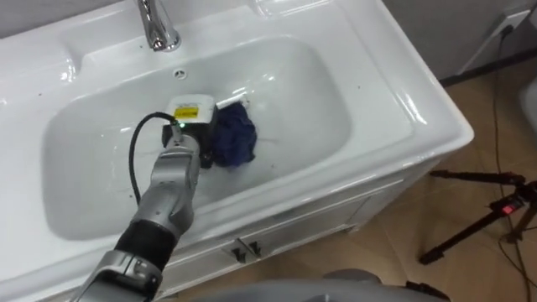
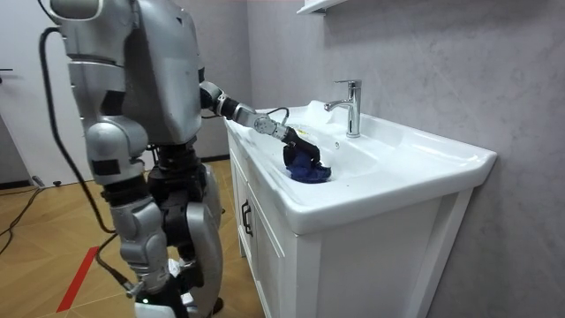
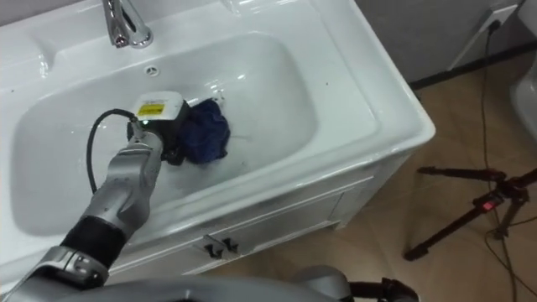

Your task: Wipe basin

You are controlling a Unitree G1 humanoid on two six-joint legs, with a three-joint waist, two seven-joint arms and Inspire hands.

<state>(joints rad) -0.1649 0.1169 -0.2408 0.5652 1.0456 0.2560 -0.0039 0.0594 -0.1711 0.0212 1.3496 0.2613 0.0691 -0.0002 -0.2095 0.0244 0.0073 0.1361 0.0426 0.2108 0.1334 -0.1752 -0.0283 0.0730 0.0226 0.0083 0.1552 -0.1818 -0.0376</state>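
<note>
In the left eye view, we see the left hand [image 1: 195, 134] down in the white basin [image 1: 403, 92], back upward. It is pressed against a dark blue cloth [image 1: 237, 138] that lies bunched near the bowl's middle, just right of the hand. Its fingers are buried in the cloth, so we cannot tell their grip. The faucet [image 1: 156, 25] stands at the far rim.

The right eye view shows the same.

In the room view, the robot stands beside the vanity, its left arm stretched over the rim.
</note>
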